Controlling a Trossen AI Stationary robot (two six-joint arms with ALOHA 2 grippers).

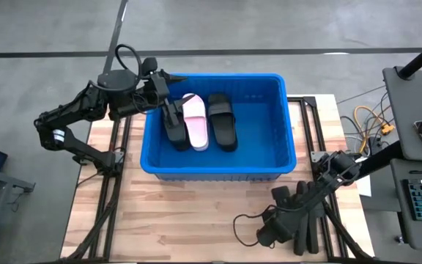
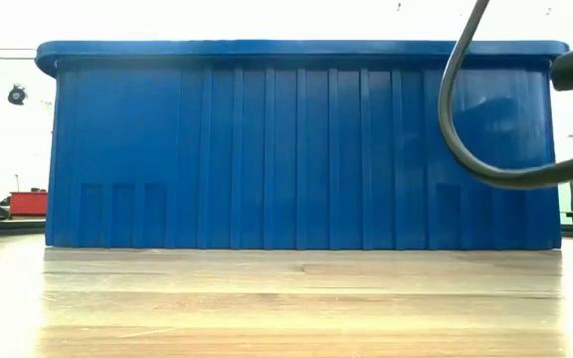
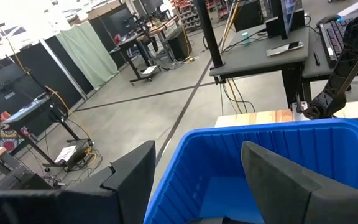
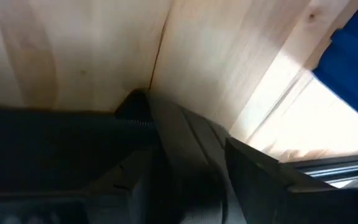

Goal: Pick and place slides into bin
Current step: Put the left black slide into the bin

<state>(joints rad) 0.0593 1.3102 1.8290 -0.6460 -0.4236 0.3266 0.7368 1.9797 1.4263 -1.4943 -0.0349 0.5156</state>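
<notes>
The bin (image 1: 269,158) sits at the surface's far middle, holding three slides (image 1: 209,121): a black one, a pink one (image 1: 195,122) and another black, lying side by side in its left half. The left end effector (image 1: 171,116) hangs over the bin's left wall, fingers spread, high above the slides; it is idle. The right end effector (image 1: 288,220) is low at the near right edge on black slides (image 1: 308,233); whether it grips I cannot tell. Next, probably lift and carry over the rim.
</notes>
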